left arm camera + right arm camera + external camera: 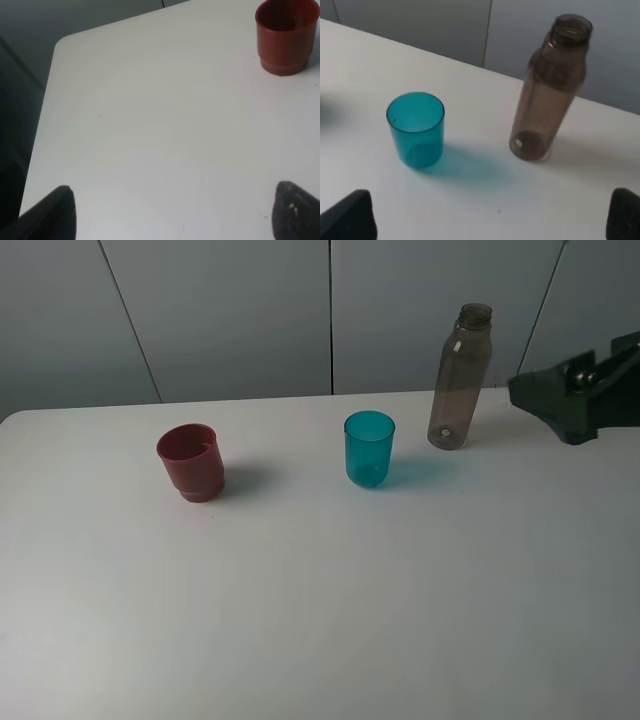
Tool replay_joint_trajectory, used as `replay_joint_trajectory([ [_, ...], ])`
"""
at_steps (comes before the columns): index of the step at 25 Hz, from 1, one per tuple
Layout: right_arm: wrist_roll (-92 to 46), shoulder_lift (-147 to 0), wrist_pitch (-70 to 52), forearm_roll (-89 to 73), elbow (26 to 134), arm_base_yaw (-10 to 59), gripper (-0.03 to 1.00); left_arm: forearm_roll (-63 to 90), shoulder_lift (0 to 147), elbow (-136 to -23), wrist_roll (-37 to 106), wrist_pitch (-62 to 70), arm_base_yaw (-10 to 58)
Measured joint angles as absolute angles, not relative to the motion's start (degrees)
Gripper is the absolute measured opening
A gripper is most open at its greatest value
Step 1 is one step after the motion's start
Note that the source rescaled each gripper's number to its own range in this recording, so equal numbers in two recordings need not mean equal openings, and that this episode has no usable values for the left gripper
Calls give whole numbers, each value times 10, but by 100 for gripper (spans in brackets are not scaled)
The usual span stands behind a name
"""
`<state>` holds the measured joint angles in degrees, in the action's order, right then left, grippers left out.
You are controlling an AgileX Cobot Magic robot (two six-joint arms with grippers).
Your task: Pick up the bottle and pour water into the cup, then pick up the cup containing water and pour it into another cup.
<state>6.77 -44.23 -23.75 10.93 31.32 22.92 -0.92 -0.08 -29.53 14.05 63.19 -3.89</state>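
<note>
The smoky grey-brown bottle (459, 378) stands upright and uncapped at the back right of the white table (320, 620). The teal cup (369, 448) stands upright just left of and in front of it. The dark red cup (192, 462) stands upright further left. The right wrist view shows the bottle (551, 90) and teal cup (416, 129) ahead of my right gripper (490, 215), which is open and empty. In the exterior view the right gripper (540, 395) hangs right of the bottle, apart from it. My left gripper (175, 215) is open and empty, well short of the red cup (286, 36).
A grey panelled wall (250, 310) runs behind the table's back edge. The table's left edge and back-left corner (60, 42) show in the left wrist view, with a dark drop beyond.
</note>
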Motion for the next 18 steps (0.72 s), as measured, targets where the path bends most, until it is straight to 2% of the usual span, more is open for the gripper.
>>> replay_joint_trajectory([
  [4,66,-328,-404,93,328,229,100,-9,-1,-295,140,632,-39],
  [11,42,-181,-600,56,328,229,100,-9,-1,-295,140,632,-39],
  [14,28,-131,-654,31,328,229,100,-9,-1,-295,140,632,-39],
  [18,19,-62,-666,0,318,229,100,-9,-1,-295,140,632,-39],
])
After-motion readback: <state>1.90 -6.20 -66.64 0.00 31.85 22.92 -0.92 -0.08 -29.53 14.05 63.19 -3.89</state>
